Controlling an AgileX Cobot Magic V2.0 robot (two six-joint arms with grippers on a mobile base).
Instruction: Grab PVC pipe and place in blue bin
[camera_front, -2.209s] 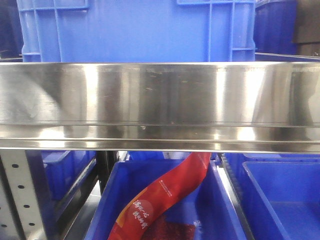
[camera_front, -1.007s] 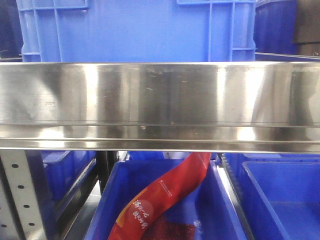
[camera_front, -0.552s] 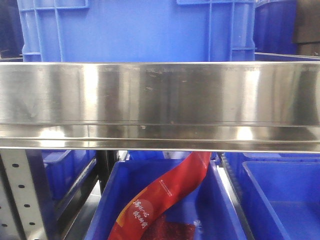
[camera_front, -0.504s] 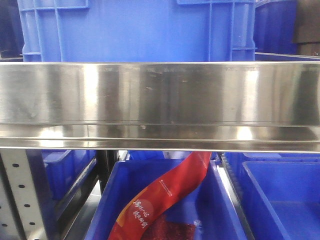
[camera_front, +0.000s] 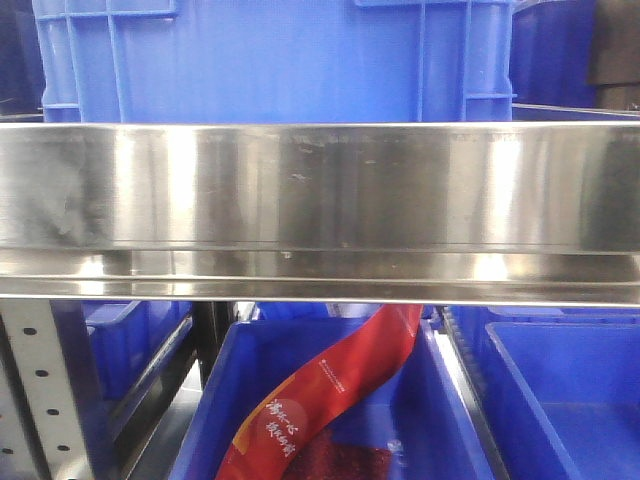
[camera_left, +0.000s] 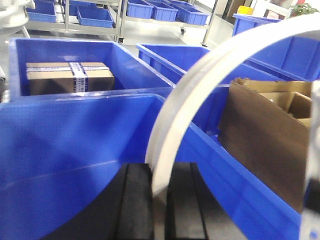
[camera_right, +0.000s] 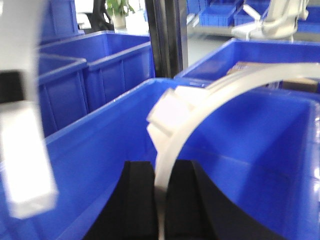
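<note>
Filling the front view: a steel shelf rail is spanning the frame, a blue crate is standing above it, and a red packet is lying in a lower bin.

Left wrist view: the left gripper is clamping the curved white PVC pipe over the blue bin.

Right wrist view: the right gripper is pinching the pipe above the bin.
</note>
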